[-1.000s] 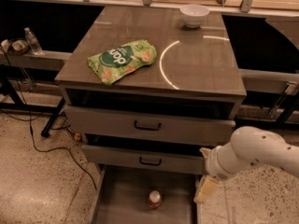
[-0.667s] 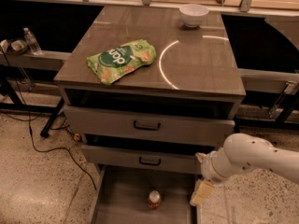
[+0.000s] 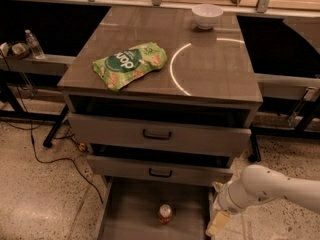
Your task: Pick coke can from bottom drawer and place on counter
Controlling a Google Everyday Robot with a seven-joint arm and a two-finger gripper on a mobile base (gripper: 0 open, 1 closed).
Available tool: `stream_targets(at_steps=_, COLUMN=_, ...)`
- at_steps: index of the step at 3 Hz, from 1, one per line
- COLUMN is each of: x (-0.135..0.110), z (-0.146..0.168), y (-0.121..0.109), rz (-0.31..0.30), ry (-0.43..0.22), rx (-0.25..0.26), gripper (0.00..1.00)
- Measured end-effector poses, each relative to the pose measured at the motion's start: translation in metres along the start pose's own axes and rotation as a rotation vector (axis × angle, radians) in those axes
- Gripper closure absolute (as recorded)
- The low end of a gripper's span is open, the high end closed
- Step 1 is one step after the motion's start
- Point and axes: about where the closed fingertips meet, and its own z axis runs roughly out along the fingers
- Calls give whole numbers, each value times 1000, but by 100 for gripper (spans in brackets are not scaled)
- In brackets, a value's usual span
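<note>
Coke can (image 3: 165, 214) stands upright on the grey floor of the bottom drawer (image 3: 130, 209), silver top up, about midway across the drawer's width. The drawer is pulled out and sits lowest in the cabinet.

At the drawer's right rim, level with the can and well apart from it, hangs the gripper (image 3: 218, 223), a pale yellowish tip pointing down at the end of a white arm (image 3: 265, 189) that comes in from the right of the drawer. The gripper is open; it has no hold of the can.

Directly above the drawer are two more drawers with dark handles, the middle drawer (image 3: 160, 171) and the top drawer (image 3: 157, 134), both slightly ajar. Above those lies the counter (image 3: 210, 79), glossy with a bright curved reflection. A green chip bag (image 3: 129, 65) lies on its left half, and a white bowl (image 3: 207, 15) stands at its far right. Far up and left of the drawer, a clear water bottle (image 3: 34, 44) stands on a side ledge.
</note>
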Motion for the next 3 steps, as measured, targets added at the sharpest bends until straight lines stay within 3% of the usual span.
stream_targets(at_steps=1, x=0, z=0, y=0, rz=0, ry=0, rx=0, gripper=0)
stream_targets(at_steps=3, x=22, z=97, y=4, rz=66, ry=-111, rx=-34, gripper=0)
